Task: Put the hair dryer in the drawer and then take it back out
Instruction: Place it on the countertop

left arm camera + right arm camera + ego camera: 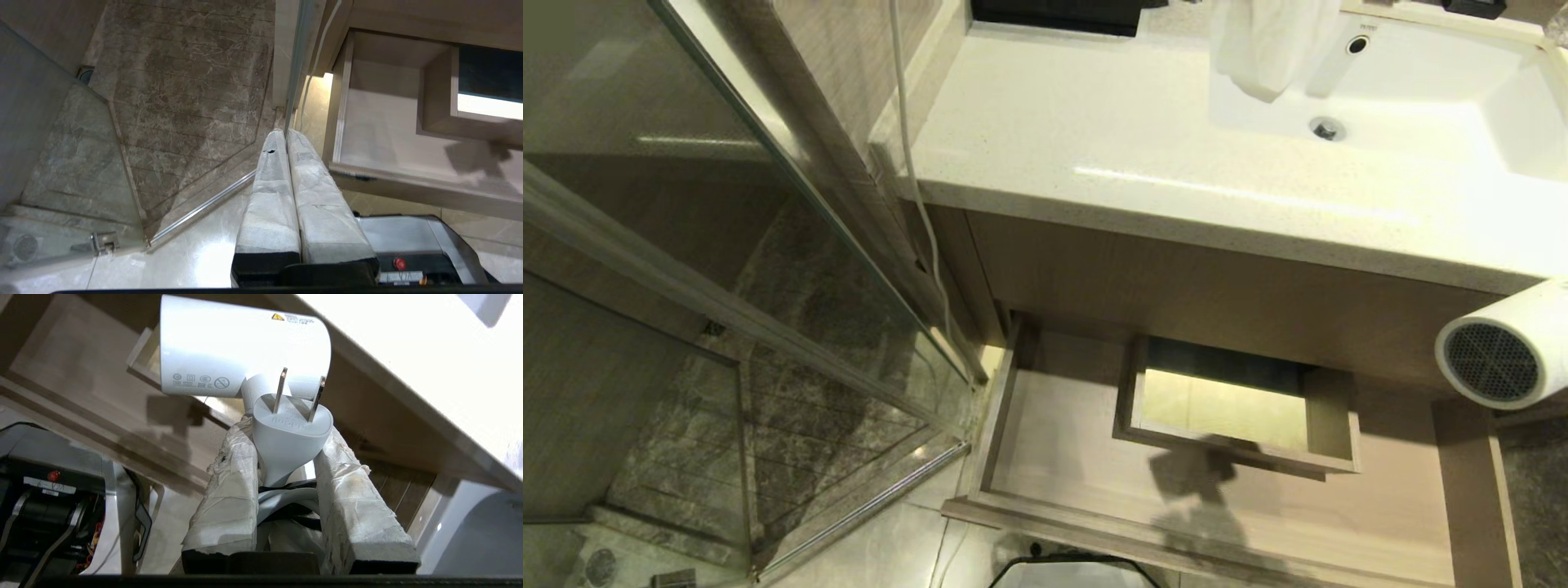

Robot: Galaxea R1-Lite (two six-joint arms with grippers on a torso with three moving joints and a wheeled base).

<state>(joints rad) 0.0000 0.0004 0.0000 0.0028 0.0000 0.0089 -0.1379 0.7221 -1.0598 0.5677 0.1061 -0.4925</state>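
A white plastic hair dryer [1503, 347] with a stubby round barrel and dark grey mesh grille hangs at three o'clock in the head view, held above the right end of the wide, shallow light wood-grain drawer [1062, 457], which stands pulled open below the pale speckled stone countertop [1094, 139]. The right gripper [286, 457], its fingers wrapped in white padding, clamps the dryer's handle together with the bundled white cord and its grey two-pin plug [290, 428]. The left gripper [286, 141] hangs with its padded fingers pressed together at nine o'clock from the drawer, over the glossy floor beside the glass shower screen [768, 269].
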